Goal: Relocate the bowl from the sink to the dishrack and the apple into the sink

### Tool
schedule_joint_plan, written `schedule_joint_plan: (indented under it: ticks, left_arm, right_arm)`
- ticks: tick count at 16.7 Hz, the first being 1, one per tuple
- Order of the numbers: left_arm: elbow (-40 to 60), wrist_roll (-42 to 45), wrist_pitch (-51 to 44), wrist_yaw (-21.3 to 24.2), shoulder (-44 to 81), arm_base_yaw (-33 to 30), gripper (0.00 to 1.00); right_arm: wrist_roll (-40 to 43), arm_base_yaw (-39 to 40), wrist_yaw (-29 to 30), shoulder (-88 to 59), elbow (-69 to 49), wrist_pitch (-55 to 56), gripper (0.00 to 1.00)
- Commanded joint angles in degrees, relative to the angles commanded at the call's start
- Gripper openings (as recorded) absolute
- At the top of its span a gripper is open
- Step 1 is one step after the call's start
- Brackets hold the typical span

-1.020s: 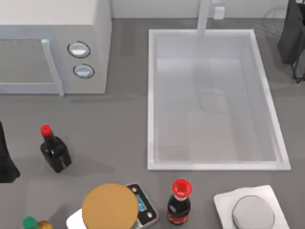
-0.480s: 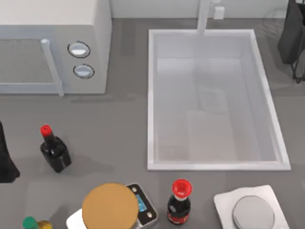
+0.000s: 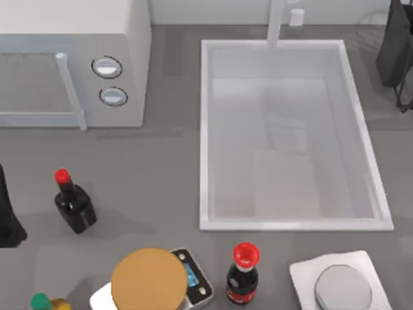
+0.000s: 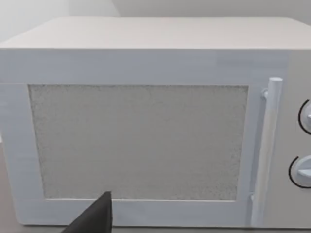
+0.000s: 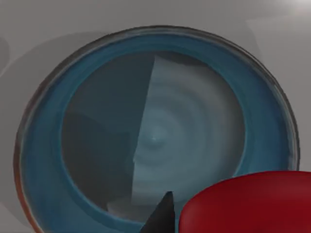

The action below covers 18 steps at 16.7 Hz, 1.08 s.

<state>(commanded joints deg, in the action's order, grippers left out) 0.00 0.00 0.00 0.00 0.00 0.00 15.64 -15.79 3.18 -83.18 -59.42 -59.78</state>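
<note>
In the right wrist view I look straight down into the blue bowl, which rests on a grey surface. The red apple overlaps the bowl's rim, close to the camera. One dark fingertip of my right gripper shows right beside the apple; whether it touches the fruit I cannot tell. My right arm is out of the top view. The white sink with its faucet post lies right of centre, its pale floor showing all the way across. The dishrack is partly in view at the far right corner. My left arm is parked at the left edge.
A white microwave fills the far left. Near the front stand a small dark bottle, a red-capped cola bottle, a scale carrying a tan disc, and a white pad with a grey disc.
</note>
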Motion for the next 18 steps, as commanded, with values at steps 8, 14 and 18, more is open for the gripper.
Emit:
schedule_joint_plan:
  ticks: [8, 14, 18]
  left_arm:
    - [0.0, 0.0, 0.0, 0.0, 0.0, 0.0, 1.0]
    - [0.0, 0.0, 0.0, 0.0, 0.0, 0.0, 1.0]
    - [0.0, 0.0, 0.0, 0.0, 0.0, 0.0, 1.0]
  right_arm:
    - [-4.8, 16.3, 11.4, -5.0, 4.3, 34.6, 0.0]
    - [-10.2, 33.2, 22.7, -7.9, 10.1, 71.2, 0.0]
    - [-13.5, 43.3, 29.4, -8.6, 14.3, 92.4, 0.0]
